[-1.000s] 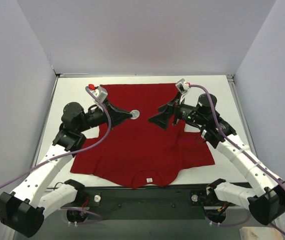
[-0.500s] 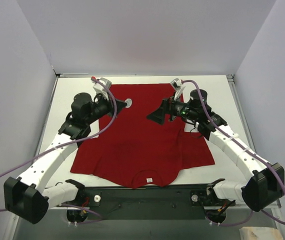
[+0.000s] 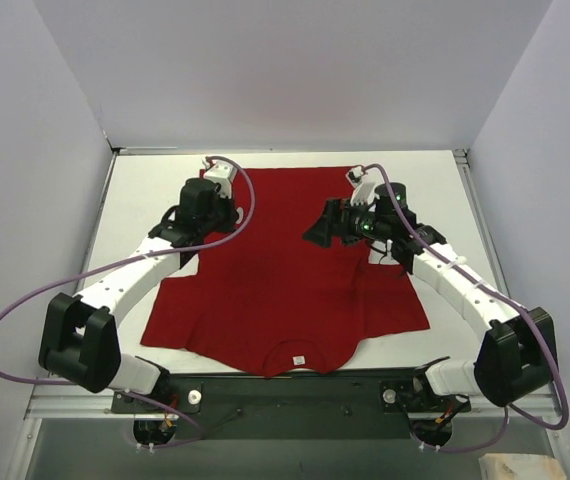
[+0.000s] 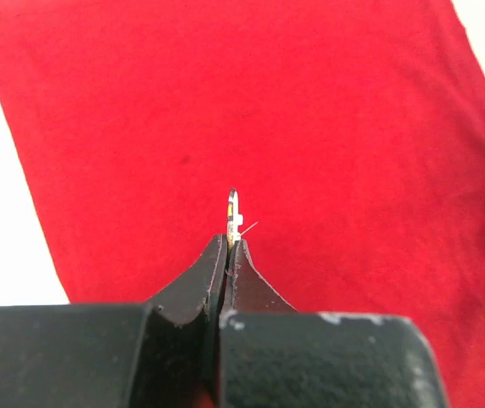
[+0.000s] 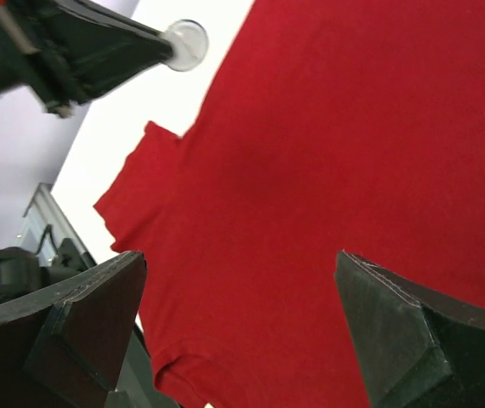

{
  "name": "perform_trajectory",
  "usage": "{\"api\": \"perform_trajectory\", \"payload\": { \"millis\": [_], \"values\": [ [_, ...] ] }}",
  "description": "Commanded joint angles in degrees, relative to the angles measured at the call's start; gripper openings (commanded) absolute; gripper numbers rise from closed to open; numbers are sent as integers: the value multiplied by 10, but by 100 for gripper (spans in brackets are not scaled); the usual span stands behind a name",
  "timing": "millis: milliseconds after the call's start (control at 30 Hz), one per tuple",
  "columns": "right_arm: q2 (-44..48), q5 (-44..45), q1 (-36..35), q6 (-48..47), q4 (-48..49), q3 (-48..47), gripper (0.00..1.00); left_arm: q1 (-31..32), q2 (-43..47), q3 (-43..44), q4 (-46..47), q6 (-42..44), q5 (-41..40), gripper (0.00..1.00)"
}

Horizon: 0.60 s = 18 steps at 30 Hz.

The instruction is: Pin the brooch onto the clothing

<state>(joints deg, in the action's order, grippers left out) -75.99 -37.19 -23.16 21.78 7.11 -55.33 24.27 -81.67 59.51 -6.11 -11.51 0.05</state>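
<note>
Nearest the arm bases, the collar of the red short-sleeved T-shirt of soft fabric (image 3: 285,280) lies at the tabletop's near edge, with its small white label (image 3: 300,357) facing up. The T-shirt is spread flat and covers most of the middle of the white tabletop (image 3: 140,185). Bare strips run down both sides. The left strip is wider at the far end, and the right one is narrow beside the sleeve.

Further out, both hands are over the far half of the T-shirt. The left hand (image 4: 228,248), near the cloth's left edge, is pinched tight on the tiny round whitish-silver brooch (image 4: 234,211). The brooch is held edge-on above the red fabric, with a thin pin jutting sideways. The right hand (image 5: 241,259) faces it across open cloth, its black fingers (image 5: 81,314) spread wide and holding nothing.

Purple cables (image 3: 251,198) arch off each wrist, the left one looping far out beyond the tabletop's left side. The shirt's far hem stops just short of the far edge, and pale grey walls (image 3: 285,70) close in the far side and both sides.
</note>
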Motion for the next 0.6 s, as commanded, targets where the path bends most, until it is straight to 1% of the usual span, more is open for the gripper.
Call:
{"api": "perform_trajectory", "payload": {
  "millis": [0, 133, 167, 267, 300, 467, 533, 567],
  "values": [
    [-7, 39, 1, 7, -10, 11, 100, 9, 27, -11, -39, -3, -53, 0],
    [-16, 48, 0, 14, -16, 13, 100, 36, 51, -42, -66, -4, -113, 0],
    [-17, 48, 0, 16, -13, 15, 100, 45, 53, -47, -73, -3, -147, 0],
    [-21, 62, -2, 15, -28, 8, 100, 78, 51, -57, -94, -4, -203, 0],
    [-24, 66, -3, 15, -35, 1, 100, 86, 49, -57, -101, -7, -234, 0],
    [-29, 100, -4, 17, -52, 4, 100, 136, 37, -70, -112, -13, -283, 0],
    [-31, 102, -3, 23, -54, 9, 100, 148, 27, -75, -122, -18, -310, 0],
    [-31, 101, -4, 24, -47, 14, 100, 166, 22, -76, -123, -19, -319, 0]
  ]
}}
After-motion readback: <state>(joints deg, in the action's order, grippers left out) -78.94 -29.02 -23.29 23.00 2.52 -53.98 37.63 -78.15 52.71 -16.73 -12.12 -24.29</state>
